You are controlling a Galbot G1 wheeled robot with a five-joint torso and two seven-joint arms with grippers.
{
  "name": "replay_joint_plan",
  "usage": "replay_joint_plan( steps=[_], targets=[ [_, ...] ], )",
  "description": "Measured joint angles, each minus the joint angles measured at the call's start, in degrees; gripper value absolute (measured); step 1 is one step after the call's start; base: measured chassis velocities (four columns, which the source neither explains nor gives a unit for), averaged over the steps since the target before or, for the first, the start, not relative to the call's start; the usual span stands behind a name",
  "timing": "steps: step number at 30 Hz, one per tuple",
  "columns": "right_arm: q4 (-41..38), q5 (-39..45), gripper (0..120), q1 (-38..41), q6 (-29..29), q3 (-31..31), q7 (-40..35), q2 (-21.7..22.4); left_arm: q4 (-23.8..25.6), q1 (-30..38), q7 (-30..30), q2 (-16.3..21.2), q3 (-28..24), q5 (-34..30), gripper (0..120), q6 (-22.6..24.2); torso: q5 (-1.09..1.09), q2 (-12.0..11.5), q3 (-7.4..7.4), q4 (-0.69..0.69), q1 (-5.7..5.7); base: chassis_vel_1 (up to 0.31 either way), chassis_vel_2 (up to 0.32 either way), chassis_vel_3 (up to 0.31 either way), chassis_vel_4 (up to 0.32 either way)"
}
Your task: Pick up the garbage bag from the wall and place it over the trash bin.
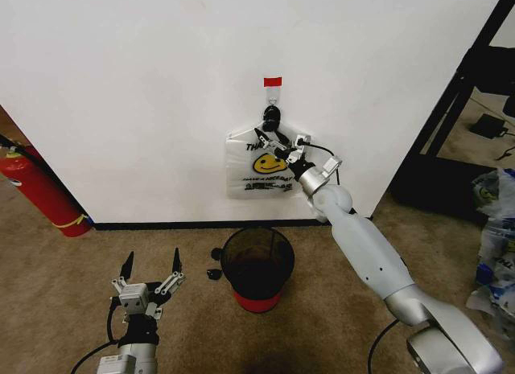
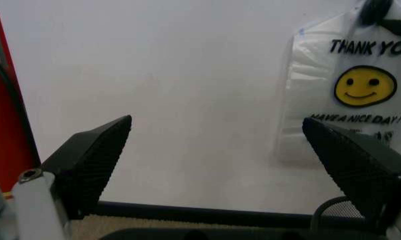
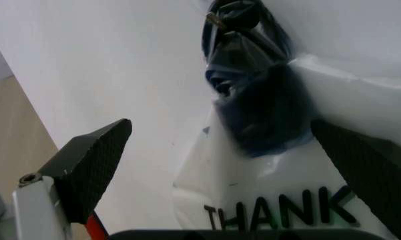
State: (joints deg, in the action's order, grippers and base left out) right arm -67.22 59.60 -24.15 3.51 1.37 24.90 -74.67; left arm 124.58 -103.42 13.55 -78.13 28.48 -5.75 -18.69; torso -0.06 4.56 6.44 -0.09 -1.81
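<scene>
The garbage bag (image 1: 259, 166) hangs from the red-taped hook (image 1: 273, 83), twelve o'clock of the trash bin (image 1: 257, 268). The right gripper (image 1: 278, 145), spread wide at its handles, could tear the thin plastic. The left gripper (image 1: 150, 271) waits open at eight o'clock.

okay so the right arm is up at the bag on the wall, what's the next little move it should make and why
Probably ease the right gripper forward and close on the dark gathered handles of the garbage bag. Its jaws are open, the handles sit between them, and the bag hangs from the hook above the trash bin.
</scene>
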Motion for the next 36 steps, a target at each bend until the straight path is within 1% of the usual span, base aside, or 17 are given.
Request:
replay_joint_plan(
  steps=[15, 19, 20, 23, 25, 26, 28, 30, 33, 34, 36],
  targets=[
    [0.0, 0.1, 100, 0.3, -0.6, -0.4, 1.4, 0.0, -0.5, 0.6, 0.2, 0.4, -0.1, -0.7, 100, 0.2, 0.0, 0.0, 0.0, 0.02, 0.01, 0.0, 0.0, 0.0, 0.0],
    [-0.2, 0.1, 99, 0.3, -0.7, -0.6, 2.0, 0.4, -0.4, 0.5, 0.2, 0.3, -0.1, -0.7, 100, 0.2, 0.0, 0.0, 0.0, 0.0, 0.01, 0.0, 0.0, 0.0, 0.0],
    [-0.2, 0.0, 97, 0.3, -0.7, -0.6, 2.0, 0.4, -0.4, 0.4, 0.2, 0.3, -0.1, -0.7, 100, 0.2, 0.0, 0.0, 0.0, 0.0, 0.01, 0.0, 0.0, 0.0, 0.0],
    [-0.1, 0.0, 82, 0.2, -0.7, -0.4, 2.1, 0.5, -0.4, 0.3, 0.2, 0.3, -0.1, -0.7, 100, 0.0, 0.0, 0.0, 0.0, 0.0, 0.0, 0.0, 0.0, 0.0, 0.0],
    [-0.1, 0.0, 78, 0.2, -0.6, -0.4, 2.2, 0.5, -0.6, 0.3, 0.2, 0.3, -0.1, -0.7, 100, -0.1, 0.01, 0.0, 0.0, 0.0, 0.0, 0.0, 0.0, 0.0, 0.0],
    [-0.1, 0.0, 78, 0.2, -0.6, -0.4, 2.2, 0.5, -0.6, 0.3, 0.2, 0.3, -0.1, -0.7, 100, -0.1, 0.01, 0.0, 0.0, 0.0, 0.0, 0.0, 0.0, 0.0, 0.0],
    [-0.1, -0.2, 66, 0.0, -0.5, -0.3, 2.2, 0.5, -0.6, 0.3, 0.2, 0.2, -0.2, -0.7, 100, -0.1, 0.01, 0.0, 0.0, 0.0, 0.0, 0.0, 0.0, 0.0, 0.0],
    [-0.1, -0.2, 60, -0.1, -0.5, -0.2, 2.1, 0.4, -0.6, 0.4, 0.2, 0.1, -0.4, -0.7, 100, -0.1, 0.01, 0.0, 0.0, 0.0, 0.0, 0.0, 0.0, 0.0, 0.0],
    [-0.2, -0.1, 46, -0.4, -0.4, 0.1, 2.0, 0.6, -0.6, 0.4, 0.2, 0.0, -0.4, -0.6, 100, -0.1, 0.01, 0.0, 0.0, 0.01, 0.0, 0.0, 0.0, 0.0, 0.0],
    [-0.2, -0.1, 46, -0.4, -0.4, 0.1, 2.0, 0.6, -0.6, 0.4, 0.2, 0.0, -0.4, -0.6, 100, -0.1, 0.01, 0.0, 0.0, 0.01, 0.0, 0.0, 0.0, 0.0, 0.0],
    [-0.4, 0.2, 38, -0.7, -0.4, 0.4, 1.9, 0.9, -0.8, 0.4, 0.2, 0.2, -0.5, -0.5, 100, -0.4, 0.02, 0.0, 0.0, 0.0, 0.0, 0.0, 0.0, 0.0, 0.0]
  ],
)
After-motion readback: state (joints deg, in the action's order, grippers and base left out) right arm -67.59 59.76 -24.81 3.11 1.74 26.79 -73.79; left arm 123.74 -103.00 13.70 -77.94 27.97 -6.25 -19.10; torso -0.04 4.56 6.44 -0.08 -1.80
